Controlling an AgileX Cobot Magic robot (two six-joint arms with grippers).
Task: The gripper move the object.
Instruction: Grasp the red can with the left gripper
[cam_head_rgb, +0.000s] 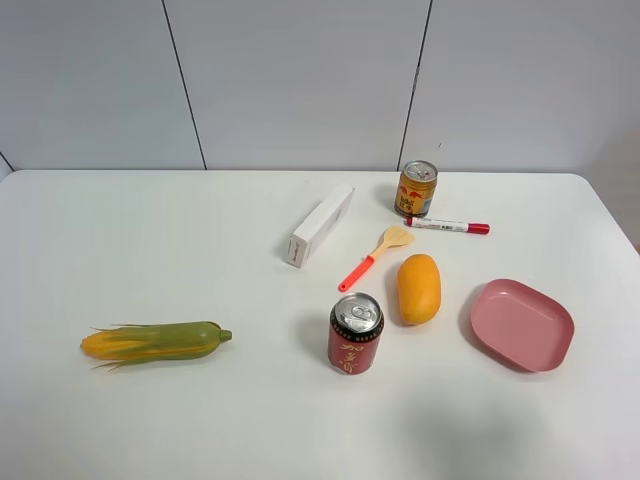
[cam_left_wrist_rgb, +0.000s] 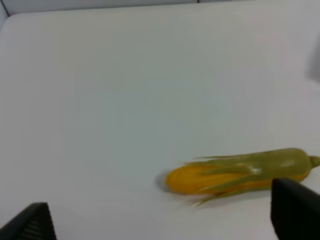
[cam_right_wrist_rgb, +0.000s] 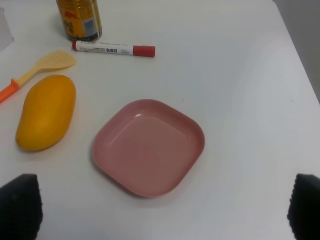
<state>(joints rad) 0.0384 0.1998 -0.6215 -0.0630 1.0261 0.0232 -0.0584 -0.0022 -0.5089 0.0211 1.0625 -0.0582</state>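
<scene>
The red can (cam_head_rgb: 356, 335) with gold lettering and a silver pull-tab top stands upright near the middle front of the white table (cam_head_rgb: 200, 230). It shows in neither wrist view. No arm or gripper shows in the exterior high view. In the left wrist view my left gripper (cam_left_wrist_rgb: 162, 220) is open and empty, with its fingertips (cam_left_wrist_rgb: 30, 224) wide apart over the table near a corn cob (cam_left_wrist_rgb: 240, 172). In the right wrist view my right gripper (cam_right_wrist_rgb: 162, 207) is open and empty, with its fingertips (cam_right_wrist_rgb: 20, 206) wide apart in front of a pink plate (cam_right_wrist_rgb: 150, 147).
A corn cob (cam_head_rgb: 155, 342) lies front left. A mango (cam_head_rgb: 418, 288), a pink plate (cam_head_rgb: 522, 324), a spatula (cam_head_rgb: 375, 256), a white box (cam_head_rgb: 321, 225), a red marker (cam_head_rgb: 447, 226) and a short gold-orange can (cam_head_rgb: 416, 189) lie around the red can.
</scene>
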